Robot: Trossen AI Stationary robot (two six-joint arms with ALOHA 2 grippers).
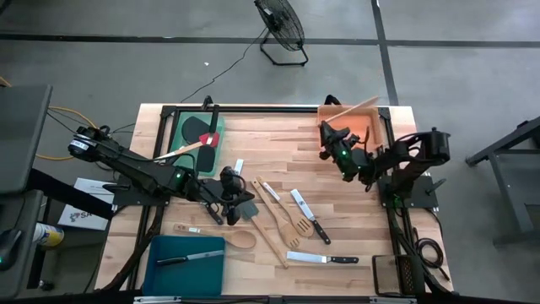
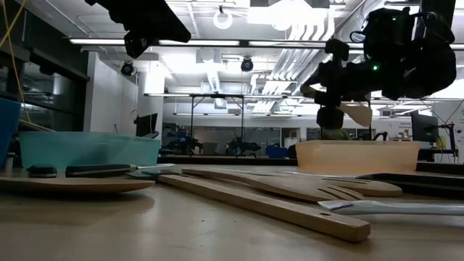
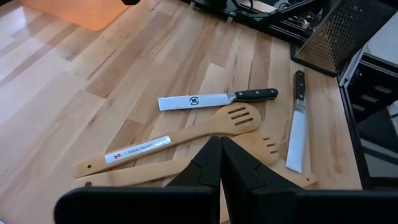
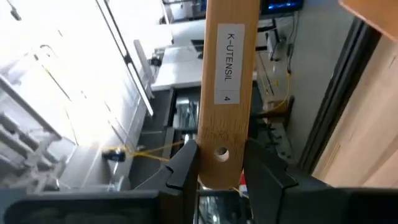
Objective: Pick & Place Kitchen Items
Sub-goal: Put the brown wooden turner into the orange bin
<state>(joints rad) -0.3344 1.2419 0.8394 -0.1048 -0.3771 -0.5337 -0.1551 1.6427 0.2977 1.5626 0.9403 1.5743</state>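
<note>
In the upper right of the high view, a wooden spatula (image 1: 358, 107) is clamped by its handle in the right gripper (image 1: 327, 128) above the orange tray (image 1: 381, 124). The left gripper (image 1: 247, 203), fingers pressed together on nothing, is held over the table (image 1: 278, 135) centre, just beside wooden turners (image 1: 291, 221) and knives (image 1: 310, 217). One knife (image 1: 191, 257) is lying in the teal tray (image 1: 160, 272), lower left.

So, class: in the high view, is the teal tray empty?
No. A black-handled knife lies inside the teal tray at the table's near left corner.
</note>
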